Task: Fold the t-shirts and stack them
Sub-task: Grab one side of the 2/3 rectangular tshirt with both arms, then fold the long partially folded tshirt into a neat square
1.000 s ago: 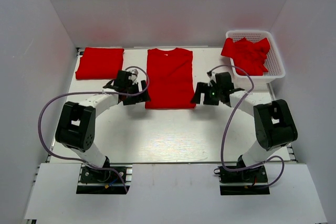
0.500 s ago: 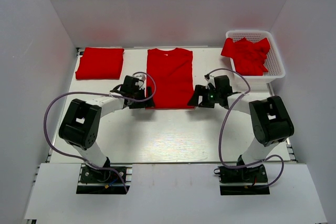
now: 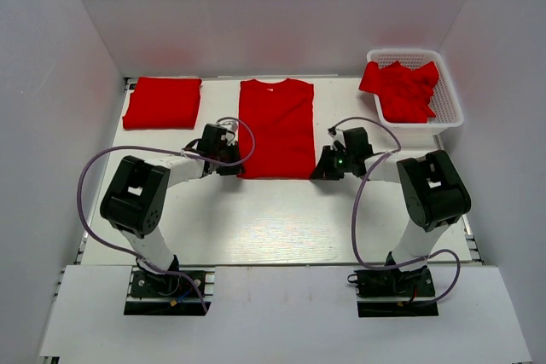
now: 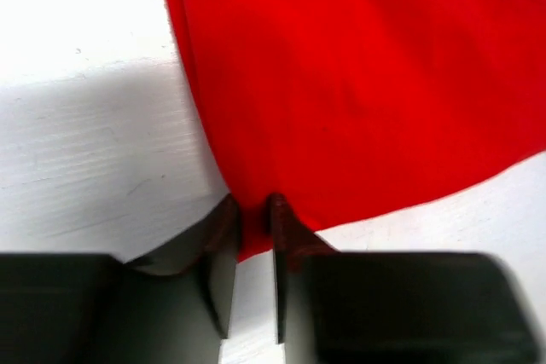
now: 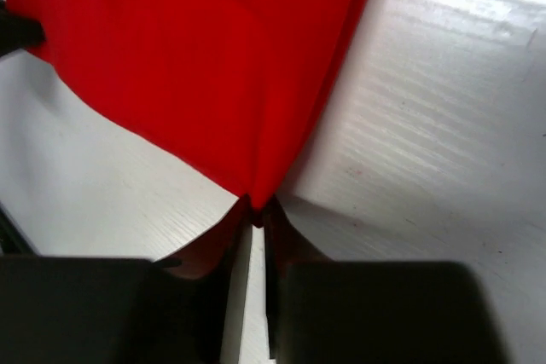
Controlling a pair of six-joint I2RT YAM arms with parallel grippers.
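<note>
Folded red t-shirt [image 3: 162, 102] far left, flat t-shirt [image 3: 275, 128] centre, crumpled t-shirts [image 3: 401, 89] right

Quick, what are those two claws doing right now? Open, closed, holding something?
Left gripper: shut on the flat t-shirt's near left corner.
Right gripper: shut on its near right corner.

White lattice basket [image 3: 449, 101] at the table's far right corner, white tabletop [image 3: 273, 219], plain white walls [image 3: 273, 14]
</note>
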